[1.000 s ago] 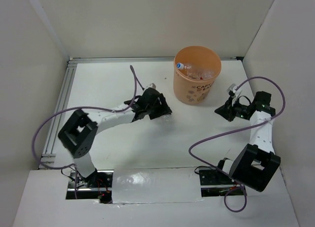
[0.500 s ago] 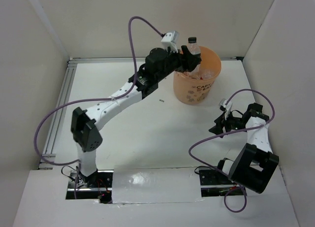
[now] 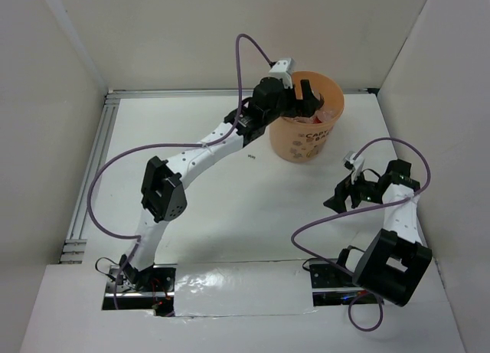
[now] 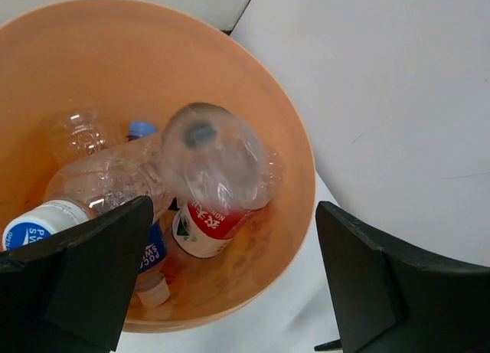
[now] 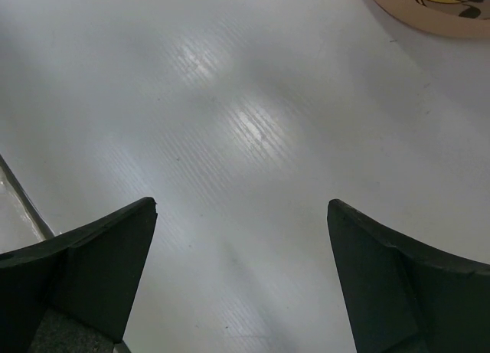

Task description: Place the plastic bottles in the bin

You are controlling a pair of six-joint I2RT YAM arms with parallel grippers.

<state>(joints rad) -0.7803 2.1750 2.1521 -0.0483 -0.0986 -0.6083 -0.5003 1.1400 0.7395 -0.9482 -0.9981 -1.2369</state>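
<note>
Hovering over the bin (image 3: 306,142) near the far edge of the table (image 3: 191,215), my left gripper (image 4: 230,280) stood spread wide, holding nothing — a red-labelled bottle (image 4: 210,165) lay inside among other plastic bottles (image 4: 84,192). My right gripper (image 5: 241,280) gaped too, low by the right edge.

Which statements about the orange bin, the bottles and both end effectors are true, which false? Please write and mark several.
The left end effector hovers above the round orange-tan plastic bin. True.
It is shut on a bottle. False: its jaws stand open, holding nothing.
A small clear plastic bottle with a red label lies inside the bin. True.
The right end effector is inside the bin. False: it hangs open over the white table.
</note>
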